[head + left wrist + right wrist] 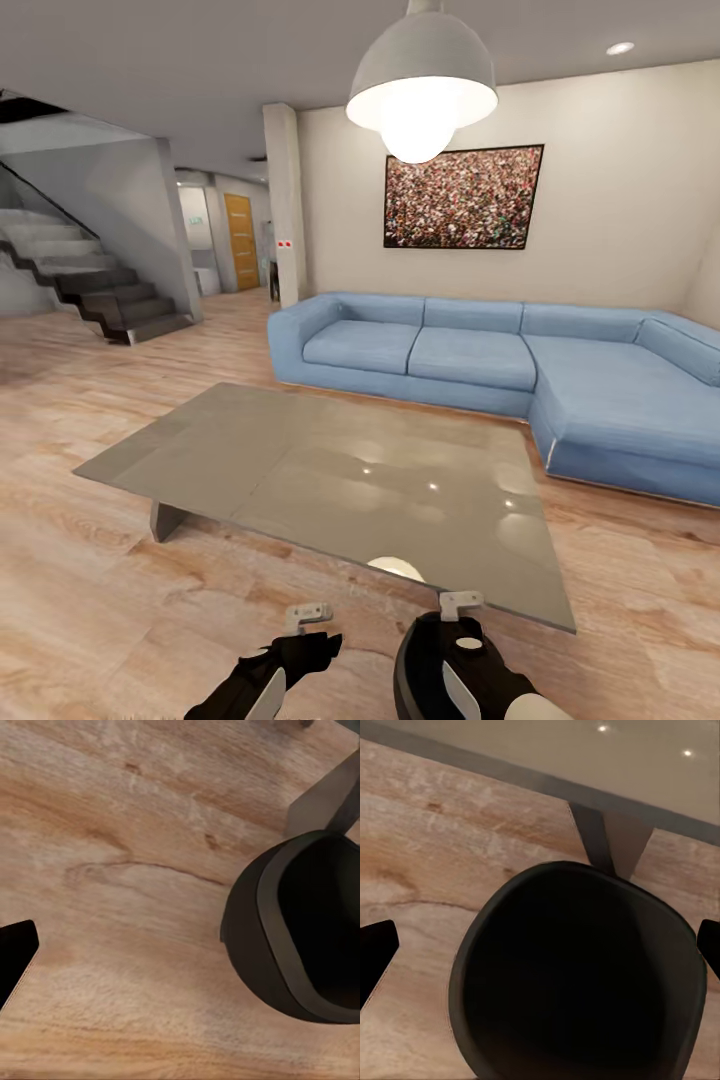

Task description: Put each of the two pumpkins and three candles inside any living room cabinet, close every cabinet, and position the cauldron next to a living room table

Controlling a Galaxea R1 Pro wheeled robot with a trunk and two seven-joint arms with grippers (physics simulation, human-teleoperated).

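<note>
- Your right gripper (pixel 461 602) holds the cauldron (pixel 577 975) between spread fingers, mouth facing the wrist camera, above the floor (pixel 112 870) just off the table's (pixel 330 470) near edge, by its slanted leg (pixel 607 840).
- Your left gripper (pixel 308 612): I cannot tell whether it's spread or closed.

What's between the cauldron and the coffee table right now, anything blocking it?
Nothing visible. The cauldron sits between the right hand's fingertips, and between it and the coffee table's near edge lies bare wood floor. The table's slanted leg stands just beyond the rim.
</note>
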